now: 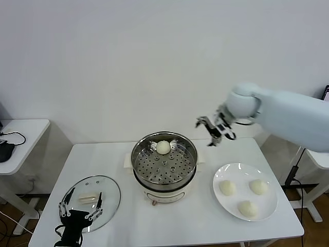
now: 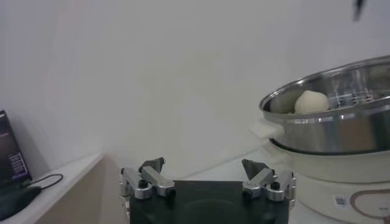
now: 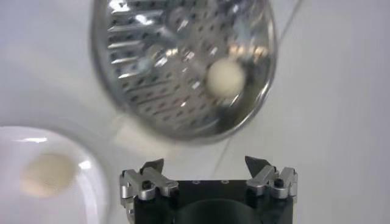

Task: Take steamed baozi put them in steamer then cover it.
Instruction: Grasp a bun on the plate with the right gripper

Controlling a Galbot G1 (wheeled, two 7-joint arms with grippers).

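The steel steamer (image 1: 164, 163) stands mid-table on its white base, uncovered, and one baozi (image 1: 163, 147) rests on the far part of its perforated tray. Three more baozi (image 1: 227, 188) (image 1: 258, 187) (image 1: 248, 208) lie on the white plate (image 1: 223, 173) to the right. My right gripper (image 1: 215, 128) hovers open and empty above the table behind the steamer's right side; its wrist view looks down on the steamer (image 3: 177, 67) and baozi (image 3: 225, 78). The glass cover (image 1: 110, 194) lies flat at front left. My left gripper (image 1: 80, 206) is open and empty over the cover's near part.
A small white side table (image 1: 25, 131) with a black cable and device stands to the left. Another table edge (image 1: 321, 159) is at far right. The wall runs close behind the table.
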